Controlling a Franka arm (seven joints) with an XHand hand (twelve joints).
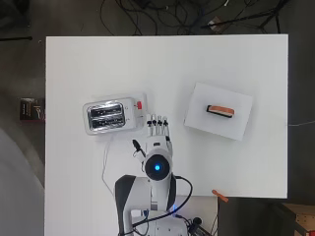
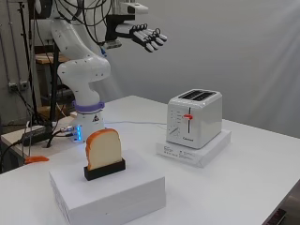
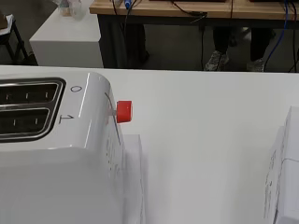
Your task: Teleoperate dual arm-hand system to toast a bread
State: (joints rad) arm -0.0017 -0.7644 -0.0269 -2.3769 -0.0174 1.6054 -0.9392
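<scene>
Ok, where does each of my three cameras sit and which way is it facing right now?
Overhead: above the table, looking straight down on the toaster, the bread slice on its white box, plus the arm and the open hand.
Side: across the table; the arm at left, the hand raised high, the bread nearest the camera, the toaster beyond.
Wrist: at the wrist, facing the toaster's slots and red lever; no hand shows.
All three share the toaster and its red lever.

Three cameras: overhead, side, wrist.
Straight down; across the table; close on the toaster [image 3: 56,140], shared by all.
</scene>
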